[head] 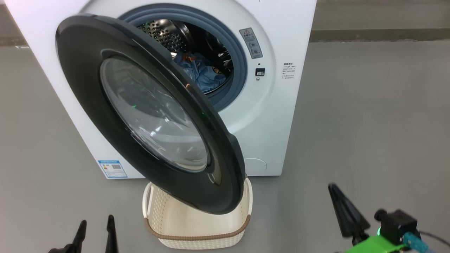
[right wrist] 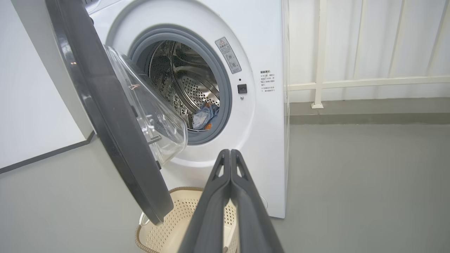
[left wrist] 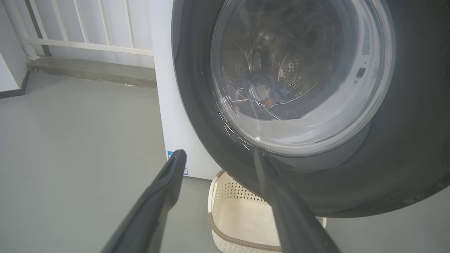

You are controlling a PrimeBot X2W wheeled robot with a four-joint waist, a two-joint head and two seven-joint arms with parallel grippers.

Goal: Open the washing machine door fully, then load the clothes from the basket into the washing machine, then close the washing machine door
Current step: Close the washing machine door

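The white washing machine stands ahead with its washing machine door swung partly out over the basket. The clothes, blue fabric with orange spots, lie inside the steel drum. No clothes show in the visible part of the basket. My left gripper is open at the lower left, in front of the door and holding nothing. My right gripper is shut and empty, low to the right of the basket. The left wrist view has the open gripper before the door. In the right wrist view the shut gripper points toward the machine's front below the drum opening, with the clothes inside.
Grey floor spreads to the right of the machine and on its left. A white railing on a low kerb runs behind. A white wall with a dark skirting stands to the left of the machine.
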